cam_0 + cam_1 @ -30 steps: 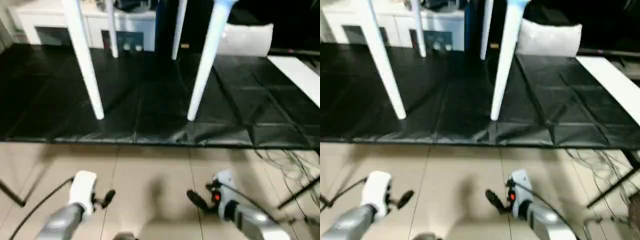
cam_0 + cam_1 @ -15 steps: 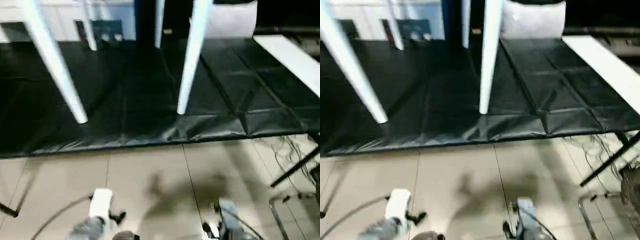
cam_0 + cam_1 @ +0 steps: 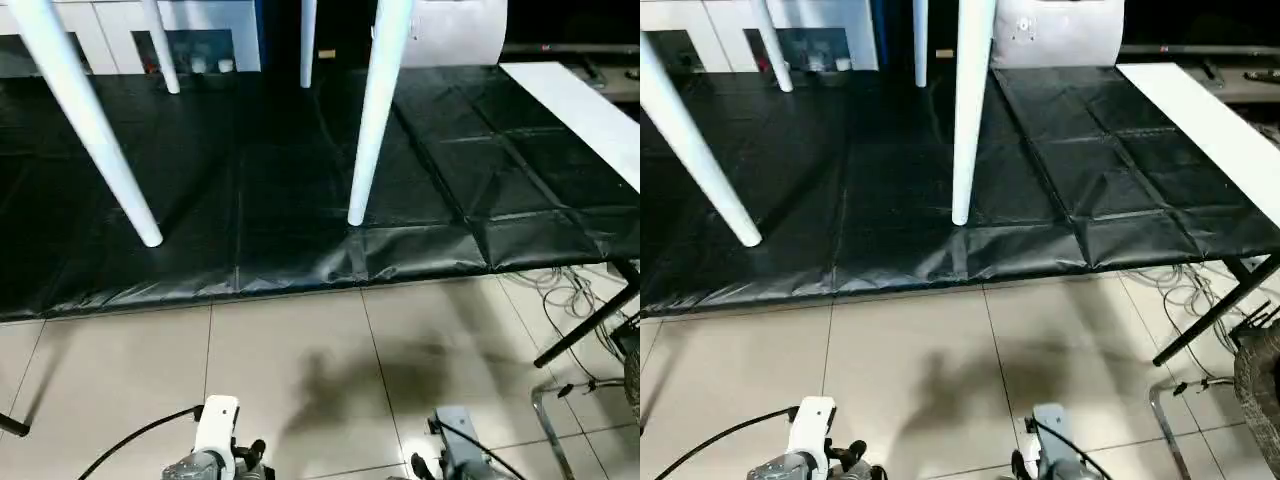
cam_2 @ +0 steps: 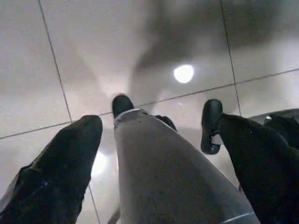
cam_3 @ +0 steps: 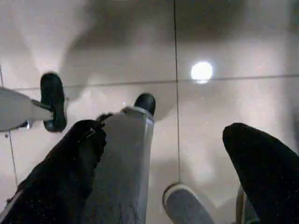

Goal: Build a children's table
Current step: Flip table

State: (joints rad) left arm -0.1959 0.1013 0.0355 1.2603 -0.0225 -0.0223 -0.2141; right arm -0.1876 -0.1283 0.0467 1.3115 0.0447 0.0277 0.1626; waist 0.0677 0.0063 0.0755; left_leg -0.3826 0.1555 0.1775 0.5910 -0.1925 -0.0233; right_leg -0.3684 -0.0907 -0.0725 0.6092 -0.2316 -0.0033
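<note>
Children's table stands upright on the black mat covering a raised worktable, at 12 o'clock from the robot; four white tapered legs visible, tabletop out of frame above. Near-left leg slants down to its foot at about 10 o'clock on the mat, near-right leg comes down just right of centre, foot close to the mat's front edge. The two far legs and sit further back at 11 and 12 o'clock, close to the white cabinet with glass doors behind the mat. A white cushion-like block rests at 1 o'clock on the mat's far edge, and a long white board runs along the mat's right side at 2 o'clock. In front of the mat is beige floor tile; loose cables and a black stand leg lie at 4 o'clock. Both arms hang low at 6 o'clock, well apart from the table, pointing at the tile. Left gripper: both black fingers spread wide, released, nothing between them but the robot's own grey leg and black foot below. Right gripper: fingers also spread wide, released, grasping nothing, over the tile and the robot's grey leg.
</note>
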